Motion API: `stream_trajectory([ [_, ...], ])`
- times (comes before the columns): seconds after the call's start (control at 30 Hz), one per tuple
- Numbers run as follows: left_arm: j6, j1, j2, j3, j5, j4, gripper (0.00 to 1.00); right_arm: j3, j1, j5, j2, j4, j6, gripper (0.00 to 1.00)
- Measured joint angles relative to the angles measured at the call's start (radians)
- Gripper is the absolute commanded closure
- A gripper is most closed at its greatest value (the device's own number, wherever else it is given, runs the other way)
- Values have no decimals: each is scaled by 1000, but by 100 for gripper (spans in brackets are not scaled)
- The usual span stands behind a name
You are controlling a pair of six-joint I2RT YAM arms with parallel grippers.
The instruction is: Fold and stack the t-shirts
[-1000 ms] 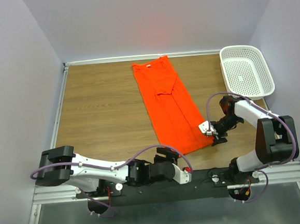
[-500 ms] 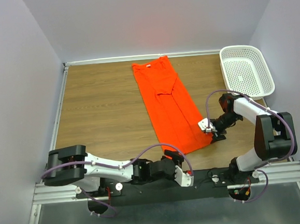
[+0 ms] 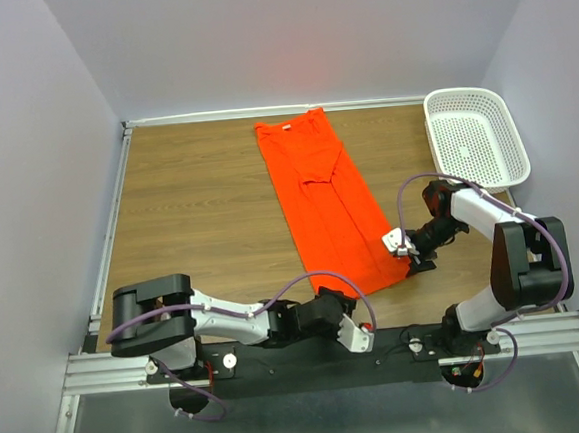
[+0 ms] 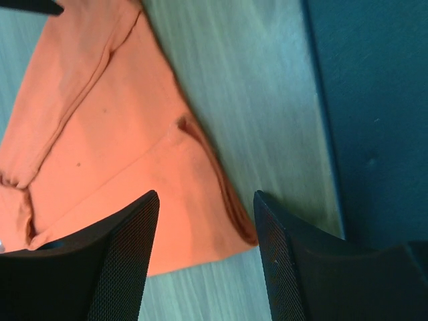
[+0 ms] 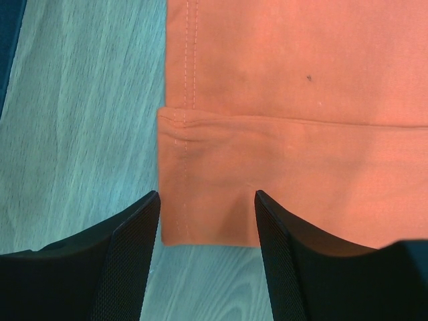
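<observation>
The orange-red t-shirt [image 3: 323,199] lies folded into a long strip down the middle of the wooden table [image 3: 189,214], collar end far, hem end near. My left gripper [image 3: 345,310] is open, low at the strip's near-left hem corner; in the left wrist view that corner of the t-shirt [image 4: 127,174] lies between the fingers [image 4: 100,267]. My right gripper [image 3: 407,251] is open at the near-right hem corner; in the right wrist view the stitched corner of the t-shirt [image 5: 281,134] lies between the fingers [image 5: 127,261].
A white perforated basket [image 3: 476,138] stands at the table's far right corner. The black base rail [image 3: 311,360] runs along the near edge, close behind the left gripper. Grey walls close in the table on three sides.
My left arm has reached down and slightly right, bringing its gripper up to the shirt's near-left corner. My right gripper has stayed at the near-right corner. The shirt has not moved.
</observation>
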Motion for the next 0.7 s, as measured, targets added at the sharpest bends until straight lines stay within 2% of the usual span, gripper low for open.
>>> stream_trajectory([
  [0.07,5,0,5,5,11,0,35,0,0,0,0,0,0,35],
  [0.13,12,0,10,7,16,2,46,0,0,0,0,0,0,35],
  [0.17,12,0,15,10,16,4,48,1,0,0,0,0,0,35],
  [0.47,22,12,67,47,27,3,54,2,0,0,-6,-1,0,35],
  [0.53,21,19,67,48,38,-1,59,2,0,0,-11,-1,0,36],
  [0.7,20,32,69,53,53,-18,60,5,0,0,-14,-2,0,36],
])
